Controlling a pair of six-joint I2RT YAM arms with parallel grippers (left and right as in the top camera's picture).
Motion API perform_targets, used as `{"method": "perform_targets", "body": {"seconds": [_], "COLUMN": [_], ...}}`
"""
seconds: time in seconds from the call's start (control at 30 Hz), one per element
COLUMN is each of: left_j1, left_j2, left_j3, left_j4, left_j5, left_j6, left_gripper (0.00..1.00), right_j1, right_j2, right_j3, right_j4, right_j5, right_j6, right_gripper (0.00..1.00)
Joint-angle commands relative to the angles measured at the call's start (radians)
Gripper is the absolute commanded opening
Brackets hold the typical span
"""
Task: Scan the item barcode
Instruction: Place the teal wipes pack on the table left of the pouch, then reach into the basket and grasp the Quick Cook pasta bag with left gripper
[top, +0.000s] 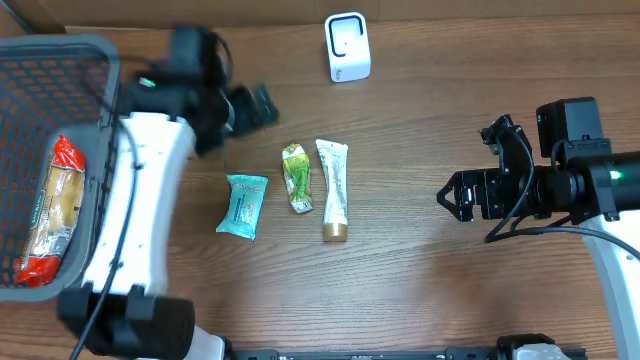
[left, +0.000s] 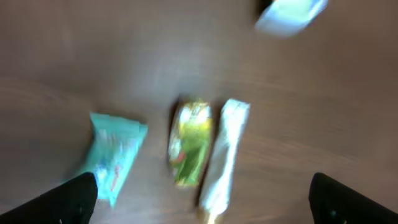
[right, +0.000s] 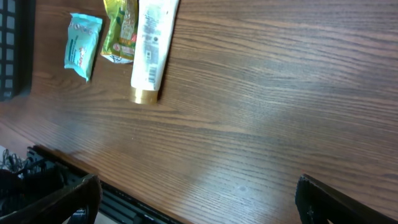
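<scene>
Judging from how things lie, the task is partly done. One red-and-clear wrapped snack packet (top: 50, 215) already sits inside the grey plastic mesh basket (top: 60, 45), far to the left of the small white box-shaped barcode scanner (top: 347, 47). Three more items wait on the brown wooden table (top: 450, 290), and neither arm holds any of them. Each of the three probably still has to be picked up and presented to the scanner.

The items to scan lie in a row on the robot's side of the scanner, apart from it:
- A teal foil packet (top: 243, 206) lies furthest to the scanner's left.
- A green-and-yellow sachet (top: 297, 178) comes next.
- A white squeeze tube with a gold cap (top: 334, 190) lies almost straight in front of the scanner, just beside the sachet.

In the right wrist view the tube's printed barcode (right: 151, 73) faces up.

The left gripper (top: 258, 104) hovers left of the scanner and is blurred. Its claw is released: in the left wrist view its black fingers (left: 68, 202) stand wide apart with nothing between them. The right gripper (top: 448, 196) is well to the right of the scanner, also spread wide and empty.

The count is one scanner, one basket holding one packet, three loose items (one teal packet, one sachet, one tube) and two grippers
</scene>
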Motion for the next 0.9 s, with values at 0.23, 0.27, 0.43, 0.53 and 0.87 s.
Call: {"method": "perform_targets", "body": {"seconds": [0.23, 0.27, 0.43, 0.53, 0.87], "left_j1": [0.338, 0.372, 0.581, 0.65, 0.666], "left_j2": [-0.101, -0.101, -0.085, -0.068, 0.025], "left_j3": [0.553, 0.551, 0.472, 0.375, 0.006], "left_j4": [-0.287, -0.3, -0.303, -0.238, 0.035], "left_j5": [-0.496, -0.56, -0.668, -0.648, -0.667], "left_j6": [0.259, 0.257, 0.081, 0.051, 0.146], "left_gripper": [1.0, 1.0, 1.0, 1.0, 1.0], "right_j1": [0.004, 0.004, 0.004, 0.004, 0.004], "right_j2": [-0.002, -0.002, -0.002, -0.002, -0.002], "right_j3": [0.021, 0.021, 0.021, 0.021, 0.021], "right_j4": [0.003, 0.005, 0.009, 0.009, 0.01], "right_j5": [-0.002, -0.002, -0.002, -0.002, -0.002], "right_j6": [-0.005, -0.005, -0.005, -0.005, -0.005], "right_gripper": [1.0, 1.0, 1.0, 1.0, 1.0]}}
